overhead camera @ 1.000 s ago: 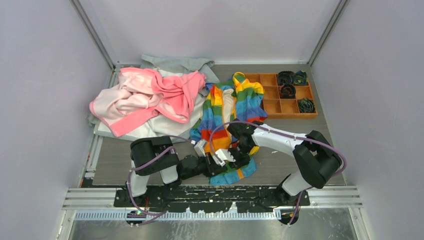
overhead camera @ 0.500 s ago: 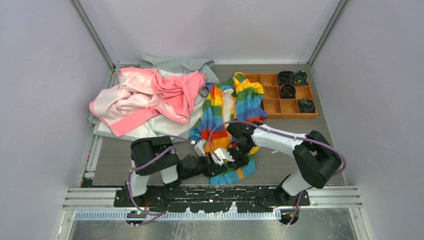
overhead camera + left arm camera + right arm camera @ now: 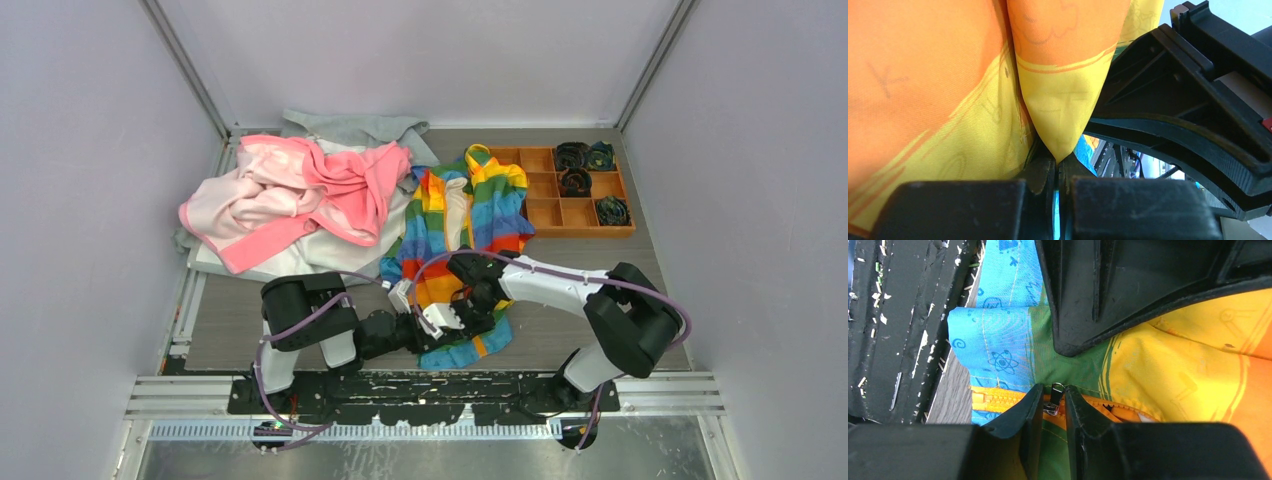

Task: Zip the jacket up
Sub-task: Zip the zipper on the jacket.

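Note:
The rainbow-striped jacket [image 3: 470, 215] lies on the table between the two arms, its hem toward the near edge. My left gripper [image 3: 428, 328] is shut on a fold of the jacket's yellow fabric [image 3: 1063, 115], which rises from its closed jaws [image 3: 1060, 172]. My right gripper [image 3: 470, 305] is just beyond it. In the right wrist view its fingers [image 3: 1053, 407] are closing on the small metal zipper pull [image 3: 1053, 396] of the orange zipper [image 3: 998, 400]. The zipper is joined toward the blue hem [image 3: 993, 350] and still parted on the yellow side.
A pink garment [image 3: 300, 195] and a grey garment [image 3: 350, 128] are heaped at the back left. An orange divided tray [image 3: 540, 190] with dark rolled items stands at the back right. The other arm's black body looms close in each wrist view [image 3: 1128, 285].
My right gripper has barely moved as it closes on the zipper pull. The left gripper has held its place on the fabric.

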Controlling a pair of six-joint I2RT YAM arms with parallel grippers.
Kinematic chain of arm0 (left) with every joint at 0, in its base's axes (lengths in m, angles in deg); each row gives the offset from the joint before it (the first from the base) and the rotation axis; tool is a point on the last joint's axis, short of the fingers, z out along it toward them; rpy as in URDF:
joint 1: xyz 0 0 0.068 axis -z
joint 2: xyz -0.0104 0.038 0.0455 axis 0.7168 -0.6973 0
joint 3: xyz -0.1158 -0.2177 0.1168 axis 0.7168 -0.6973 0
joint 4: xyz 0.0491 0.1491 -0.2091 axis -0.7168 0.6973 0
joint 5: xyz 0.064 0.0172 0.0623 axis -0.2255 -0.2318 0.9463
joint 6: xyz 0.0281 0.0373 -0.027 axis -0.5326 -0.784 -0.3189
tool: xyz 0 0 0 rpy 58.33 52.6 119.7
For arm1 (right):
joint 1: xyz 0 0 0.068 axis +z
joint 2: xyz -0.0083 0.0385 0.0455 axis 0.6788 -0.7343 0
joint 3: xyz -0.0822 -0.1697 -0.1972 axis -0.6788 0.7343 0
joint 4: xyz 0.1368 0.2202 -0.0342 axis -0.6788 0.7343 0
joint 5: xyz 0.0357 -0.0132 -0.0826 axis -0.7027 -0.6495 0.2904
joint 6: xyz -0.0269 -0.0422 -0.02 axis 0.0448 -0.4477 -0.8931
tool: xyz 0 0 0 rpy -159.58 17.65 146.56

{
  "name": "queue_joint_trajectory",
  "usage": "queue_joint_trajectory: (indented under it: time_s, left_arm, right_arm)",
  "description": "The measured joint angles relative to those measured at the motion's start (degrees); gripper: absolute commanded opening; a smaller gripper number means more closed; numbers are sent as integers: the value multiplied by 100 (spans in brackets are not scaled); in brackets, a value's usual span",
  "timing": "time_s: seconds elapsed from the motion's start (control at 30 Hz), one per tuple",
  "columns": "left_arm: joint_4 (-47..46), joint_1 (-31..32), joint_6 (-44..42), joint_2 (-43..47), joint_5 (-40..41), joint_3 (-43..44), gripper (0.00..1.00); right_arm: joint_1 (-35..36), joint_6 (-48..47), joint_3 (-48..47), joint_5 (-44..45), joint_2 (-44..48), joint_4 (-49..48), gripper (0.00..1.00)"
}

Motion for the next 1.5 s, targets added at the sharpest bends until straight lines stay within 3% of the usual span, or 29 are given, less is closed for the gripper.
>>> queue_joint_trajectory:
  time_s: [0.37, 0.67, 0.93, 1.23, 1.5]
  left_arm:
    - [0, 0, 4, 0, 0, 0, 0]
    - [2, 0, 7, 0, 0, -2, 0]
    - [7, 0, 22, 2, 0, -2, 3]
    - [20, -11, 116, 157, 44, -90, 34]
    - [916, -37, -186, 1303, 225, -483, 44]
  right_arm:
    - [33, 236, 96, 48, 111, -66, 1]
    - [-109, 527, 55, -186, 229, -15, 1]
    - [-678, 726, -44, -815, 387, 133, 1]
    - [-804, 1215, -44, -1047, 553, -48, 1]
    - [-807, 1556, -44, -1123, 555, -168, 1]
